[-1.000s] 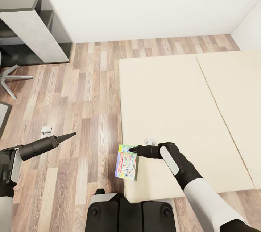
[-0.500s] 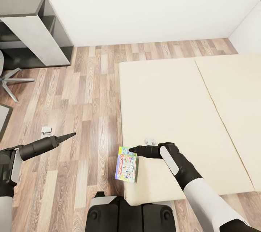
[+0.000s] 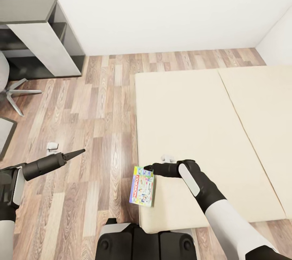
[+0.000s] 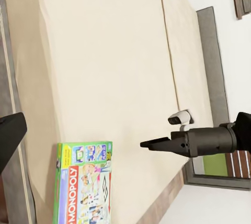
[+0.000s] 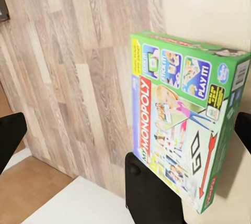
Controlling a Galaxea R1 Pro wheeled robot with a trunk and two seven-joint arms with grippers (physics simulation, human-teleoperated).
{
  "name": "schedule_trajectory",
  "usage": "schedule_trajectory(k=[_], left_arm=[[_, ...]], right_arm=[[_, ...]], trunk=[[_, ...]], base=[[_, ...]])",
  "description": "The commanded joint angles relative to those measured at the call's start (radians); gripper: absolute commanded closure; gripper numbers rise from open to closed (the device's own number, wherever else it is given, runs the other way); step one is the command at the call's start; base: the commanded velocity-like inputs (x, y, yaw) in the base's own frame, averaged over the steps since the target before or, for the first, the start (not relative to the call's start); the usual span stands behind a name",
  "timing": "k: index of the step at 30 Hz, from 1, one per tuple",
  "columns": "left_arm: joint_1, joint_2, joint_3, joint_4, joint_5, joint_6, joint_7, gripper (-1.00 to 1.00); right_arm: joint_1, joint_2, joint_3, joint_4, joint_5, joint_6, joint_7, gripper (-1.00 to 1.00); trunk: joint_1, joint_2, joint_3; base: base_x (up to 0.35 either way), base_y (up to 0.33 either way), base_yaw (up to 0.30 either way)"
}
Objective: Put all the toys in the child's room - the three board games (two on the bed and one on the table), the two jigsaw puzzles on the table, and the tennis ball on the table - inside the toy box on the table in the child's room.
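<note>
Beige sheet covers the bed (image 3: 194,130), which fills the right half of the head view beside the wood-plank floor (image 3: 93,102). At the far left stands the dark-grey unit (image 3: 40,37) with its white panel. The white-and-green board game (image 3: 142,186) overhangs the bed's near-left corner; the right gripper (image 3: 149,168) seems open above its top edge, though the fingertips are small here. The left gripper (image 3: 79,152) hangs over the floor, fingers wide apart.

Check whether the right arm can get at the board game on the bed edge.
Probably yes. The right end effector is already at the board game, which overhangs the bed edge, with nothing between them. It is open and does not grip yet.
</note>
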Motion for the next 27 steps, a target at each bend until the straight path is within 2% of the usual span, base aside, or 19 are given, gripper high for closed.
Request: schedule_trajectory(k=[1, 15, 20, 24, 27], left_arm=[[0.0, 0.0, 0.001, 0.0, 0.001, 0.01, -0.003, -1.0], [0.0, 0.0, -0.001, 0.0, 0.004, 0.01, -0.004, -1.0], [0.0, 0.006, 0.008, 0.001, 0.003, 0.009, -0.005, -1.0], [0.0, 0.011, 0.012, 0.001, 0.004, 0.007, -0.007, -1.0], [0.0, 0.013, 0.014, 0.001, 0.005, 0.007, -0.008, -1.0]], right_arm=[[0.0, 0.0, -0.001, 0.0, 0.006, 0.003, 0.005, -1.0], [0.0, 0.0, -0.006, -0.001, 0.007, 0.001, 0.005, -1.0], [0.0, 0.001, -0.008, 0.0, 0.007, 0.0, 0.005, -1.0], [0.0, -0.002, -0.027, -0.001, 0.007, 0.0, 0.005, -1.0], [0.0, -0.005, -0.069, -0.001, 0.007, 0.001, 0.007, -1.0]], trunk=[[0.001, -0.001, 0.001], [0.001, -0.001, 0.023], [0.001, -0.001, 0.03], [0.001, -0.001, 0.037], [0.001, -0.001, 0.041]], base=[[0.0, 0.0, 0.067], [0.0, 0.0, 0.068], [0.0, 0.0, 0.068], [0.0, 0.0, 0.068], [0.0, 0.0, 0.052]])
